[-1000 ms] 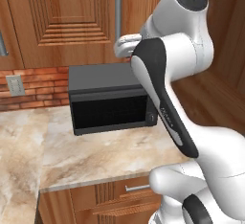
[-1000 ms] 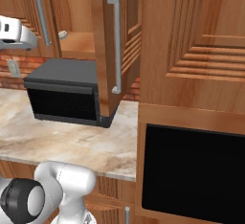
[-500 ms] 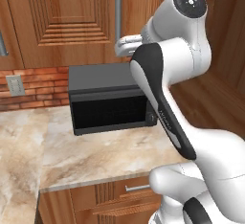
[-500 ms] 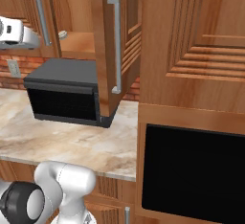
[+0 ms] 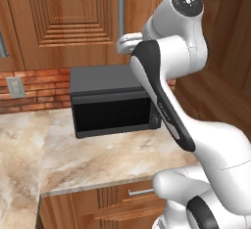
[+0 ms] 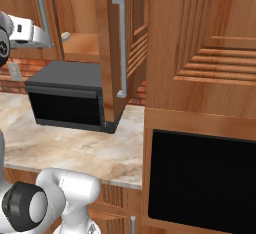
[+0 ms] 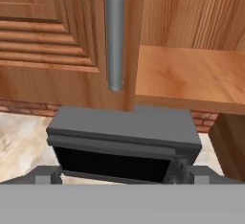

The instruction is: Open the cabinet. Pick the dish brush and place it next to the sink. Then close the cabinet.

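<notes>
Brown wooden wall cabinet (image 6: 120,53) stands with its right door swung open; a small pale beige dish brush (image 6: 65,36) lies on its shelf, at nine o'clock of the silver bar handle (image 6: 120,48). Two-finger gripper (image 6: 46,40) beside it; its spread cannot be judged.

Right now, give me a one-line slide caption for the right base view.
Right cabinet door swung open, dish brush on the shelf above the microwave, gripper nearing from the left.
</notes>
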